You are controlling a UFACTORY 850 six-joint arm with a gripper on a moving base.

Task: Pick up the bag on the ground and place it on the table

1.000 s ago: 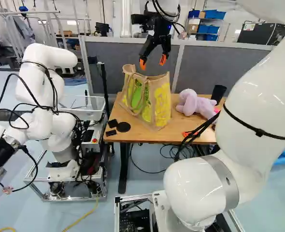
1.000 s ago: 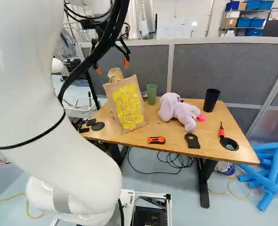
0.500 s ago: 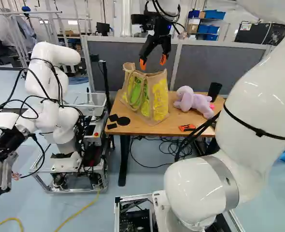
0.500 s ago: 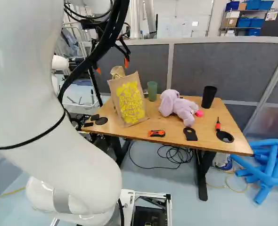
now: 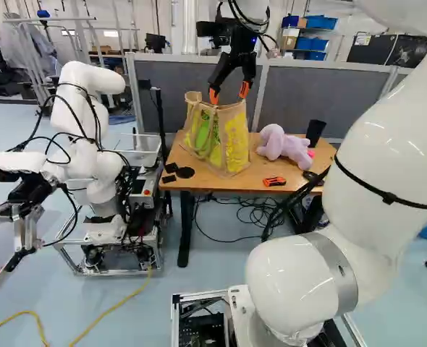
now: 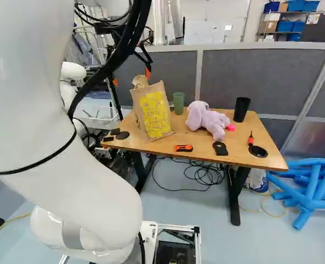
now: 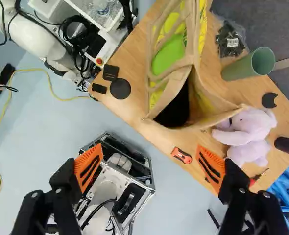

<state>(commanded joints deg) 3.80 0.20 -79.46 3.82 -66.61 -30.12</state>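
Note:
My gripper (image 5: 229, 94) is open and empty, fingers pointing down at the top of the bag (image 5: 235, 137) in the left base view. The tan bag with yellow and green print stands upright on the wooden table (image 6: 179, 143). In the wrist view the gripper (image 7: 150, 169) has its orange-padded fingers spread wide; the bag's open mouth and looped handles (image 7: 159, 29) lie ahead of them, with nothing between the pads. The right base view shows the bag (image 6: 154, 113) too, though cables and my arm partly cover the gripper there.
On the table are a purple plush toy (image 6: 206, 118), a green cup (image 6: 178, 103), a black cup (image 6: 241, 109), an orange cutter (image 6: 184, 148) and black discs. A grey partition (image 6: 261, 82) stands behind. Another robot (image 5: 90, 159) is at the left; blue tubes (image 6: 311, 187) lie right.
The base has moved back from the table, so the table sits higher and smaller in the base views. My arm holds its pose and the gripper stays open. The other robot's arm has also shifted.

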